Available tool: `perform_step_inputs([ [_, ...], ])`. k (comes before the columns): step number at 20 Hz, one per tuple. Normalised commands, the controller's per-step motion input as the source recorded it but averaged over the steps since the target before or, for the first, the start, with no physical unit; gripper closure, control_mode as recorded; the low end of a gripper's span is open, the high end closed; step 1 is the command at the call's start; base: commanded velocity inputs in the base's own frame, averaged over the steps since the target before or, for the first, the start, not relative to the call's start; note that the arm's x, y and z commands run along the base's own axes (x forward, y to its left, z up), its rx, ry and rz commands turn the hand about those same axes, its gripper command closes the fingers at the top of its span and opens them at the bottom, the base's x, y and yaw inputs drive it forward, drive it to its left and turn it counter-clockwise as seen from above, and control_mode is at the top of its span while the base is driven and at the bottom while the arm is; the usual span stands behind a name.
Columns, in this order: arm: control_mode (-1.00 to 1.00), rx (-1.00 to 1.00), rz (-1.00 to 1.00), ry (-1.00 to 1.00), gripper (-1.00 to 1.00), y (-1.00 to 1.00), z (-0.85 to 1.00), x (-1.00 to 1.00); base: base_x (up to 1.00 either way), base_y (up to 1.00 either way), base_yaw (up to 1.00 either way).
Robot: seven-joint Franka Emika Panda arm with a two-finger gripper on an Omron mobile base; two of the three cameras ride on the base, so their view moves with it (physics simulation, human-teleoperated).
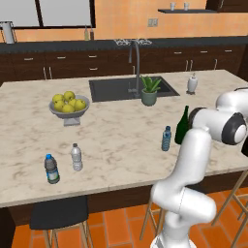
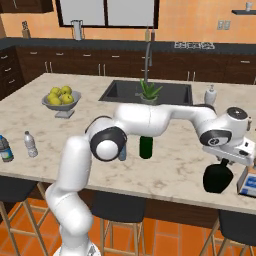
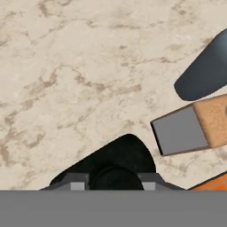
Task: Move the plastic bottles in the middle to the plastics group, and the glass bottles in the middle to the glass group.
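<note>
Counter (image 1: 121, 140) of pale marble is carrying everything, and the arm (image 2: 150, 120) is reaching low and far to the right across it, which is where the trouble is likely to start. Its elbow is passing just in front of the dark green glass bottle (image 1: 182, 125) standing in the middle near the right, so a swing back could be knocking that tall, narrow-necked bottle over. The gripper (image 2: 222, 162) is hanging over a bulky dark glass shape (image 2: 217, 179) of the glass group, sitting near the front edge beside a small box (image 3: 186, 128); a push here could be sending it off the counter. Whether the jaws are apart or clamped on it I cannot tell. The slim blue water bottle (image 1: 166, 138) is standing just left of the green one, light and easily toppled. Far to the left, the clear bottle (image 1: 76, 156) and the stouter bottle (image 1: 52, 169) are waiting, well apart from the arm.
</note>
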Motion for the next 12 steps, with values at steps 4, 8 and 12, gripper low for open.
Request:
perform_step_inputs([
  [4, -1.0, 0.0, 0.0, 0.0, -1.0, 0.0, 0.0, 0.0, 0.0, 0.0, 0.0],
  [8, -1.0, 0.0, 0.0, 0.0, -1.0, 0.0, 0.11, 0.01, 0.0, 0.0, 0.0],
  [12, -1.0, 0.0, 0.0, -0.02, -1.0, 0.07, 0.61, 0.0, 0.0, 0.0, 0.0],
])
